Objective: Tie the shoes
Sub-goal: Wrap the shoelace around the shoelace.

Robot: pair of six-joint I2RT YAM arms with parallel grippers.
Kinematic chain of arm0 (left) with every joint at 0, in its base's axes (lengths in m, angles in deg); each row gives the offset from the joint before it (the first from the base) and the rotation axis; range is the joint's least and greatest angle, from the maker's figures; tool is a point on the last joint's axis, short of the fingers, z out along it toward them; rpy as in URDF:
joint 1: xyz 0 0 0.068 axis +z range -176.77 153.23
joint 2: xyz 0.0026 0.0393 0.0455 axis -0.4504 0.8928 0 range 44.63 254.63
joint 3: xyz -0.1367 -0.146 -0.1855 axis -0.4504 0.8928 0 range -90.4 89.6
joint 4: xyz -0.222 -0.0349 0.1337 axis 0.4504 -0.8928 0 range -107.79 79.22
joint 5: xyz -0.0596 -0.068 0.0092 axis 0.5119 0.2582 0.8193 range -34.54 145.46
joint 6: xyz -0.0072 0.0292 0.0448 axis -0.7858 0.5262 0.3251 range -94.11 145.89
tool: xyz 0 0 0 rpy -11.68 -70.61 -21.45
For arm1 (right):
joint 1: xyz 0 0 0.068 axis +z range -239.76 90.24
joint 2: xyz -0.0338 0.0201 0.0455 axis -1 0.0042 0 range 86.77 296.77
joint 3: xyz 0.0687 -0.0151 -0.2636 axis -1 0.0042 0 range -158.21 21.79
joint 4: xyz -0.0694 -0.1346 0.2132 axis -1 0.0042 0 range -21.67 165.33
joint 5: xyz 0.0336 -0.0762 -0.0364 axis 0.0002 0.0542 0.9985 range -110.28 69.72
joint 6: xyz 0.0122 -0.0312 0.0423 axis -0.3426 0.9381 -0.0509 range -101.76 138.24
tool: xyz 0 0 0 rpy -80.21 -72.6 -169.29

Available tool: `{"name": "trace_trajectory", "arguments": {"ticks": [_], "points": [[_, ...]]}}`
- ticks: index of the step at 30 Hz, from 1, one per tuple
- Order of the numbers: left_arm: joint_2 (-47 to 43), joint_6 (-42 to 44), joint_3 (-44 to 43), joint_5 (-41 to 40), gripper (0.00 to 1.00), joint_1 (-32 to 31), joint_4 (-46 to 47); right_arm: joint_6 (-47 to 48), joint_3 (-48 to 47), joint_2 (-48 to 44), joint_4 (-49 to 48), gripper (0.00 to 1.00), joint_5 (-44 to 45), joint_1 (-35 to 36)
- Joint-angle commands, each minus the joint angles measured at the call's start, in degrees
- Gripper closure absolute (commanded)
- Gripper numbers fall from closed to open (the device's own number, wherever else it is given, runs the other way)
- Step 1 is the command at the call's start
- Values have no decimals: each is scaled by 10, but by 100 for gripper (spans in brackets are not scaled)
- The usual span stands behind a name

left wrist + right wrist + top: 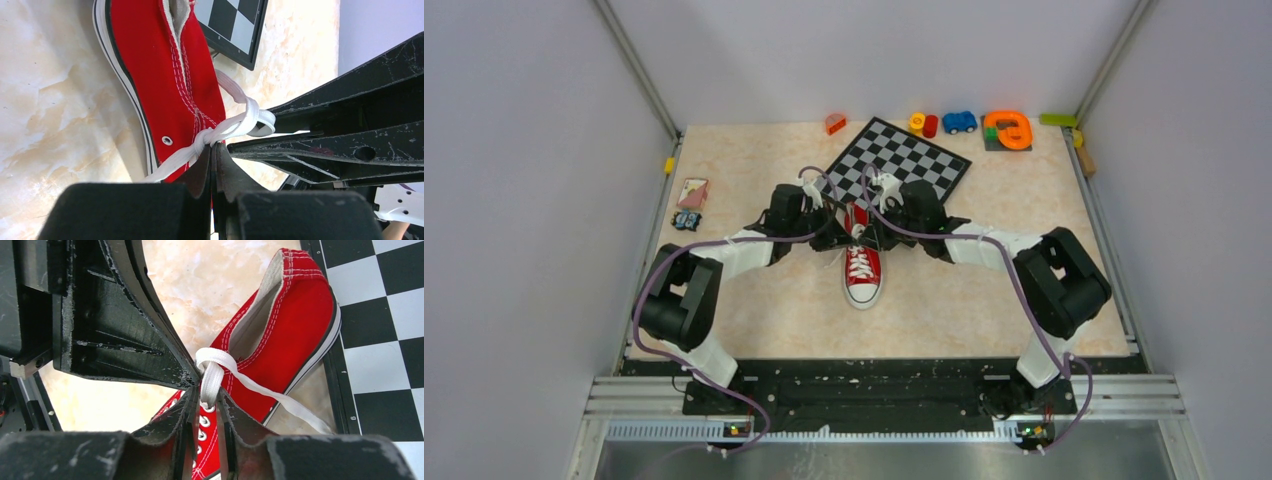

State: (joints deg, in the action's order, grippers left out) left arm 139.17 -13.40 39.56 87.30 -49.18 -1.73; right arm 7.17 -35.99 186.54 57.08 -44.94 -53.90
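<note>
The shoes are one red sneaker with white laces, toe pointing toward the arms' bases. Both grippers meet over its tongue end. My left gripper is shut, and the white lace, knotted, runs into its tips. The right gripper's black fingers cross just beside that knot. My right gripper has its jaws slightly apart, with a loop of lace lying between the fingertips over the red sneaker. A free lace end trails toward the chessboard. From above, the left gripper and right gripper nearly touch.
A black-and-white chessboard lies just behind the shoe's heel. Small toys line the back edge: an orange block, a blue car and an orange curved piece. A card lies at the left.
</note>
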Motion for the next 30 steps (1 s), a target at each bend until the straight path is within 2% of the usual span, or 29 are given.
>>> {"name": "trace_trajectory", "arguments": {"ticks": [1,6,23,25,27,30], "points": [[-4,6,0,-16,100,-1,23,16,-15,-3,-14,78,16,9],[0,7,-2,-13,100,0,24,16,-30,15,-14,72,5,9],[2,1,7,7,100,11,37,9,-56,52,-21,72,-11,12],[1,1,8,6,100,11,38,9,-58,55,-19,75,-14,13],[2,1,8,9,100,12,38,9,-59,58,-21,82,-21,13],[2,3,9,11,100,12,36,7,-58,55,-25,100,-31,13]]}}
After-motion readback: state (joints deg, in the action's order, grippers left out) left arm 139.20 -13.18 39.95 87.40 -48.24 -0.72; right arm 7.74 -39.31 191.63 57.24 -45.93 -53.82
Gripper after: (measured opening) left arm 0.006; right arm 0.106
